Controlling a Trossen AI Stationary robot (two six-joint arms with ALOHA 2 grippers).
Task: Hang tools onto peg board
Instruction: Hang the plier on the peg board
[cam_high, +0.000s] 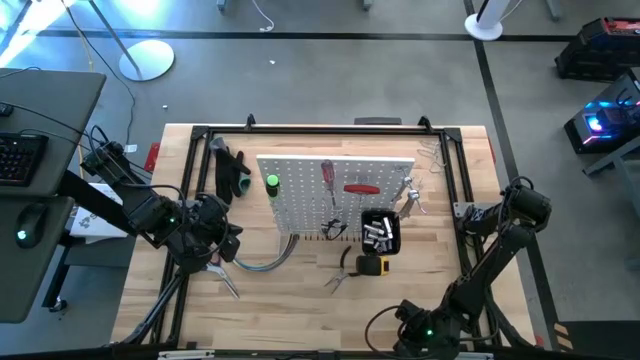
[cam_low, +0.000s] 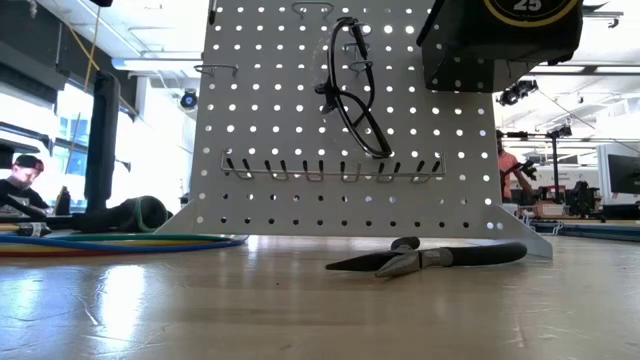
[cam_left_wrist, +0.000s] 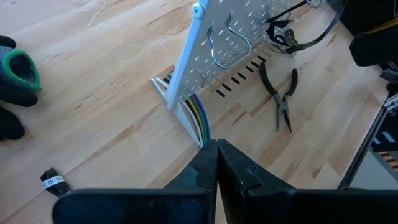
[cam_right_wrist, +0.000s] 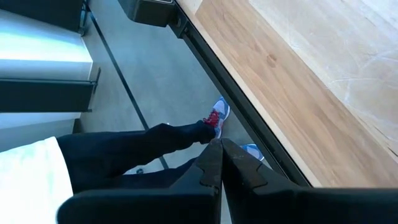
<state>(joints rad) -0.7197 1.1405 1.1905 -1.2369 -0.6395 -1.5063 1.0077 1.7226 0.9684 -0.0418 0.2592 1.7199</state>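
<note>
Nearest the front table edge, the right gripper (cam_right_wrist: 219, 163) is clenched on nothing, reaching past the table's side above the floor, where a seated person's legs (cam_right_wrist: 155, 146) show with the rest cut off; the left gripper (cam_left_wrist: 217, 163), also clenched and empty, hangs over the wood at the board's left front corner. Ahead of the left gripper, black-handled pliers (cam_high: 340, 270) lie loose before the peg board (cam_high: 300, 190) and a yellow tape measure hangs at its front, the tape measure mostly cut off in the low view. On the board hang a red-handled screwdriver (cam_high: 326, 176), a green-handled tool (cam_high: 272, 183) and a black bin (cam_high: 381, 231) whose silver contents are too small to identify; coloured cables (cam_left_wrist: 194, 112) disappear beneath it.
</note>
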